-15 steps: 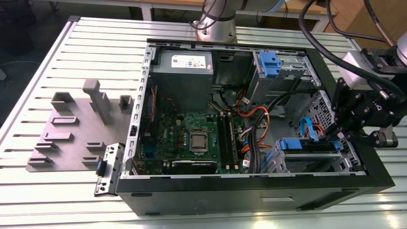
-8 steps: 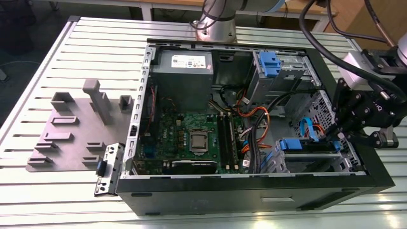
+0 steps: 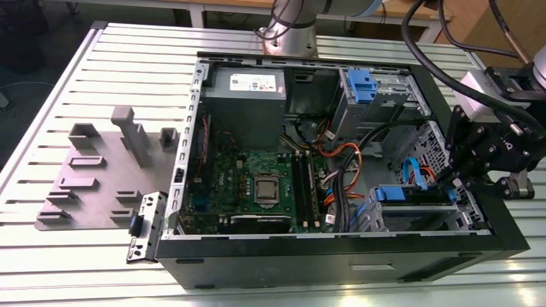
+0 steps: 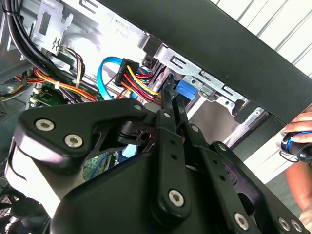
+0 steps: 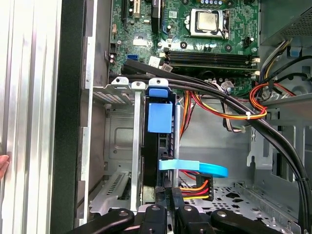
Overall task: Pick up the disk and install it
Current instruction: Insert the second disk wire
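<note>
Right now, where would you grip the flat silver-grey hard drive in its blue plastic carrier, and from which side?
Probably across the broad faces of the hard drive, coming from the black case's open side: it stands on edge in the grey cage, leaving only its narrow blue-tabbed edge exposed.

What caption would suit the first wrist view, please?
Gripper at the disk, standing on edge in its drive cage inside the computer case.
</note>
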`<action>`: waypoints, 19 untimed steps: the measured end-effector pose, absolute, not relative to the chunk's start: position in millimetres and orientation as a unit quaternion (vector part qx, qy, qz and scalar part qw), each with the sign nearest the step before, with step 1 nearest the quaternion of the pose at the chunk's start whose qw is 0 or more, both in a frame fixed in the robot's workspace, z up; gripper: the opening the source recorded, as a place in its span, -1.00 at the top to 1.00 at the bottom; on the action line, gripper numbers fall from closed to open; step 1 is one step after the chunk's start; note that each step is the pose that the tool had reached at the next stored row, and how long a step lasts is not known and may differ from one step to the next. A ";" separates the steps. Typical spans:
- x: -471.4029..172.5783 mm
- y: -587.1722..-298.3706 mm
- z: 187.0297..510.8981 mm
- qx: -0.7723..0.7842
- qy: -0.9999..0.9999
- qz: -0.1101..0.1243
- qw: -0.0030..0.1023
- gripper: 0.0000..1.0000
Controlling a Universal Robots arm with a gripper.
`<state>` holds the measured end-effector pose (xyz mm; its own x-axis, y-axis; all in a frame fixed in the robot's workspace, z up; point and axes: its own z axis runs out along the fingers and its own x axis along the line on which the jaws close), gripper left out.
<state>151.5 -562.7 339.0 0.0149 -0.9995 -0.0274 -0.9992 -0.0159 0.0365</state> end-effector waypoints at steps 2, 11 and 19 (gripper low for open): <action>151.5 -562.7 339.1 0.712 -0.701 -0.023 0.003 0.68; 151.5 -564.7 339.9 0.712 -0.701 -0.023 0.003 0.68; 151.5 -564.8 338.5 0.712 -0.701 -0.023 0.003 0.68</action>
